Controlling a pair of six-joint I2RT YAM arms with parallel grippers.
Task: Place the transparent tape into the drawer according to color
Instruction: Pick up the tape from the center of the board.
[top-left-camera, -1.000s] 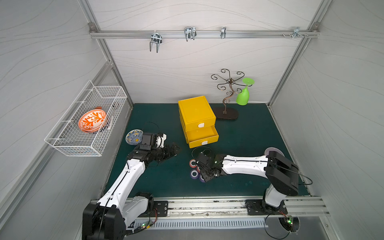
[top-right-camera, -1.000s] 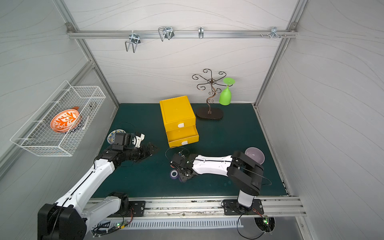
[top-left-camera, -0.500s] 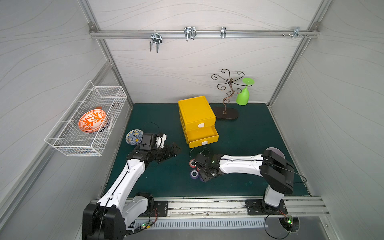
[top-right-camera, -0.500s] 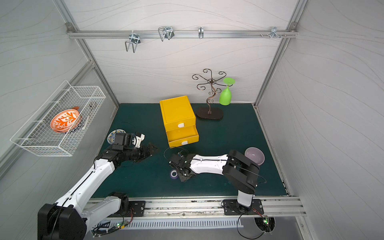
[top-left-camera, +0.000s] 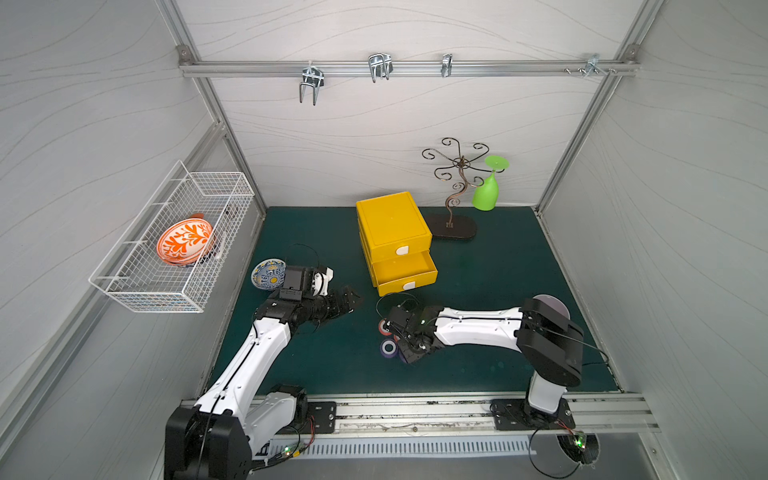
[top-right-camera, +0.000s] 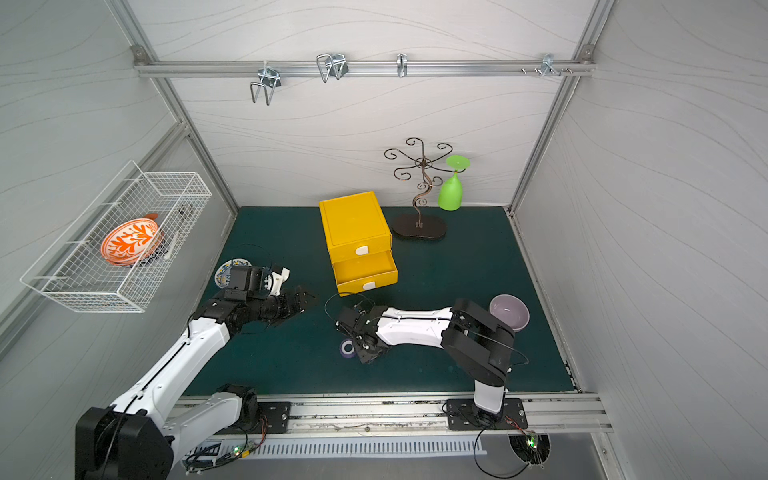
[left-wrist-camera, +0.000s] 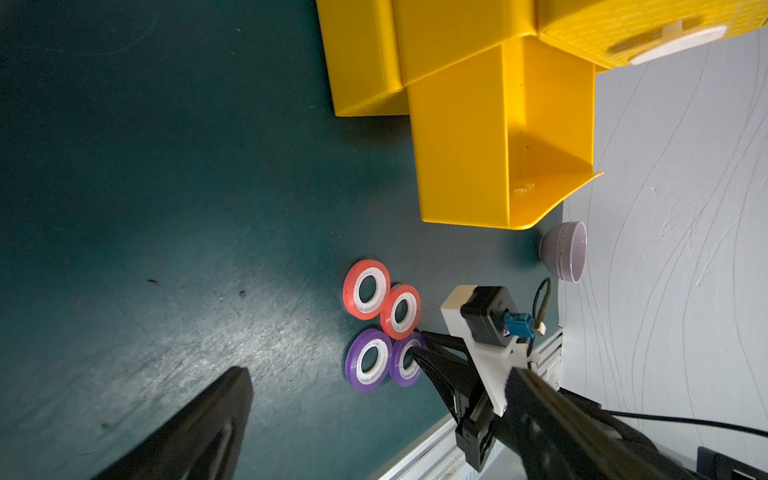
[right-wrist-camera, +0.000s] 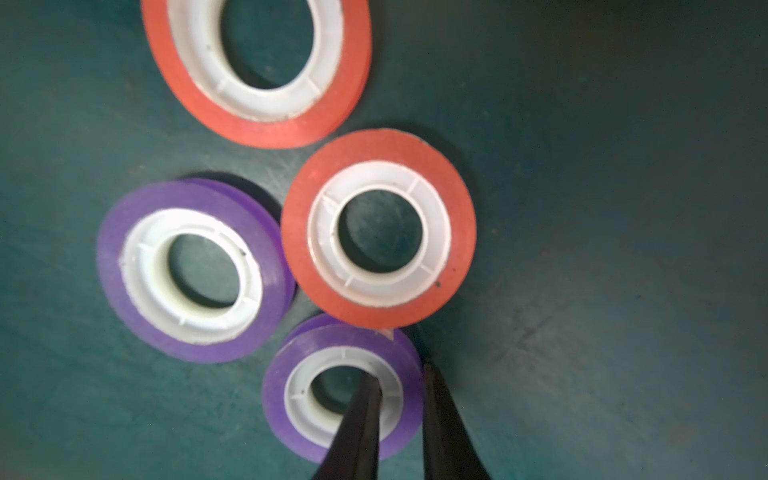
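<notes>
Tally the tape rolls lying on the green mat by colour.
Red tape rolls: 2
Purple tape rolls: 2, one of them pinched through its core by the right gripper
Total: 4

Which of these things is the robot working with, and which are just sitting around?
Job: gripped purple roll, other purple roll, red roll, second red roll, yellow drawer cabinet, right gripper.
Lying about: wire basket, orange bowl, blue dish, lilac bowl, green glass, metal stand.
</notes>
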